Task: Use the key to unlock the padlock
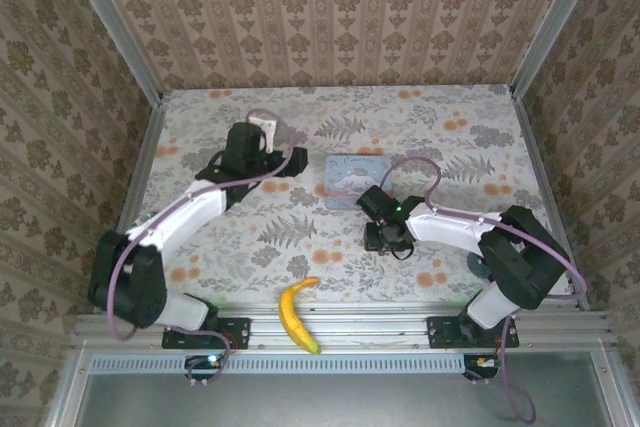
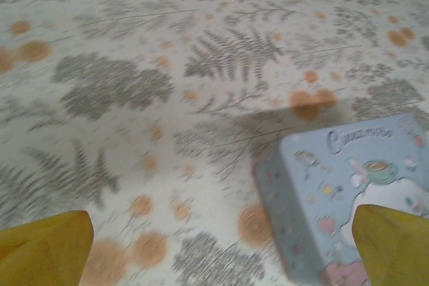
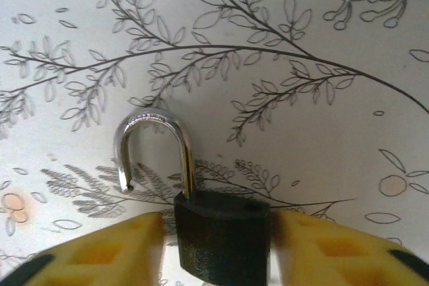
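The padlock [image 3: 222, 240] is a small black block lying flat on the table between the yellow fingers of my right gripper [image 3: 218, 229]. Its silver shackle [image 3: 153, 124] is sprung open, with the free end hanging clear of the body. A narrow gap shows between the left finger [image 3: 114, 249] and the lock body, so the jaws stand slightly apart from it. In the top view my right gripper [image 1: 388, 237] points down in front of the tin. My left gripper [image 2: 221, 262] hovers wide open and empty over the table, just left of the tin. The key is out of view.
A pale blue rectangular tin [image 1: 355, 183] [image 2: 348, 199] lies at mid-table between the two grippers. A banana [image 1: 296, 315] rests near the front edge. Patterned walls and metal rails [image 1: 140, 177] close in the floral tabletop.
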Motion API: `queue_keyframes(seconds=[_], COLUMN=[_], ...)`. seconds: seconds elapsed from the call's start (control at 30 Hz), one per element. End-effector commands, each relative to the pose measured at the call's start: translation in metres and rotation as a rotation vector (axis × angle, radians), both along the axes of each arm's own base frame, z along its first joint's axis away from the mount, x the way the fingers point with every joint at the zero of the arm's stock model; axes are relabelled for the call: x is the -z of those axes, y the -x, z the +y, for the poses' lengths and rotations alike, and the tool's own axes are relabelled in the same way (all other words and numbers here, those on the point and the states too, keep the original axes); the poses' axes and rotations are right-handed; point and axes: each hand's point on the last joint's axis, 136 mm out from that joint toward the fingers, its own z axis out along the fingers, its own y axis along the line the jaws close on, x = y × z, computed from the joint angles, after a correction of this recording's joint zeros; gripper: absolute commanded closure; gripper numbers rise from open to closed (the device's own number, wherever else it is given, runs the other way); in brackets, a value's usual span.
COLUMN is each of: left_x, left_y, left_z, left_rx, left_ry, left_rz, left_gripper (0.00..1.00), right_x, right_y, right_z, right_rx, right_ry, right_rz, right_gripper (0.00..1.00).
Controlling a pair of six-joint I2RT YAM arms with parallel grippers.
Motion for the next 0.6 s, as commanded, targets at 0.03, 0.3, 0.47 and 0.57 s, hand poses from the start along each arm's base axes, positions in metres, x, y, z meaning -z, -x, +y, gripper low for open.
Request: queue_keyframes(seconds=[0.03, 0.3, 0.47, 0.57], left_x=[-0.013, -0.02, -0.014, -0.01], left_y=[0.018, 0.073, 0.093, 0.099], left_z=[0.058, 0.152, 0.187, 0.201], left_rx=[-0.232, -0.53, -0.623, -0.676], left_ry=[-0.062, -0.133, -0.237, -0.263], left_rz=[-0.068, -0.245, -0.334, -0.392], left_gripper=[0.0, 0.0, 0.0, 0.0], right_x=[-0.021, -0.098, -0.127, -0.135], right_y=[-0.001, -0.017, -0.032, -0.042], right_z=[0.002, -0.025, -0.069, -0.095], right_rx=[-0.018, -0.041, 0.05, 0.115], right_ry=[-0.007, 0.026, 0.092, 0.103], right_rz=[-0.036, -0.286, -0.443, -0.526], right_gripper=[0.38, 0.25, 0.0, 0.0])
